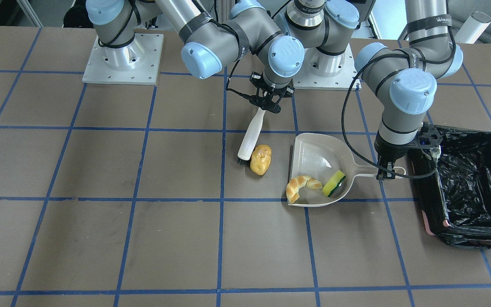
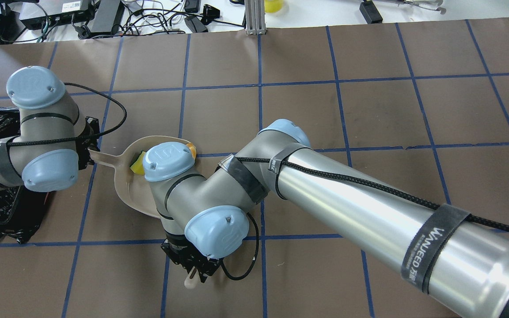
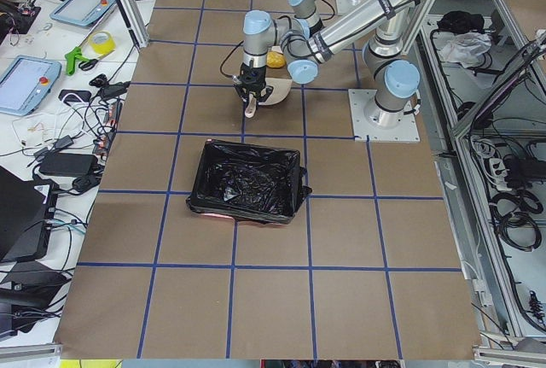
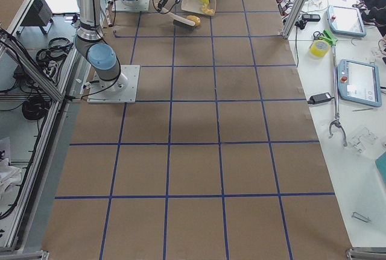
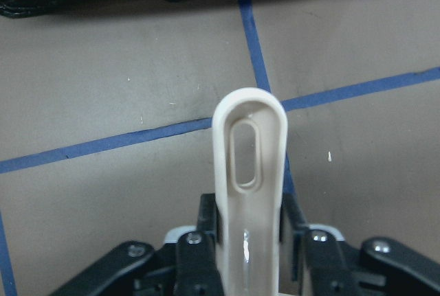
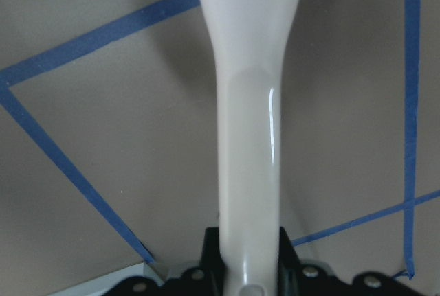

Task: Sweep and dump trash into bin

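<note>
Pinches the handle of the beige dustpan [image 1: 318, 155] with the left jaws, the handle up off the bench [image 1: 100, 238]. In the pan, close together: the tan croissant [image 1: 301, 186] at the open mouth and the yellow-green sponge [image 1: 334, 183] nearer the handle. Outside the pan, toward the bench's right end: the golden bread piece [image 1: 261, 159], just beside the dark bristles of the brush [image 1: 249, 138]. Clamps the brush handle with the right jaws. Just beyond the pan handle, toward the bench's left end: the bin [image 1: 471, 179], lined with a black bag.
</note>
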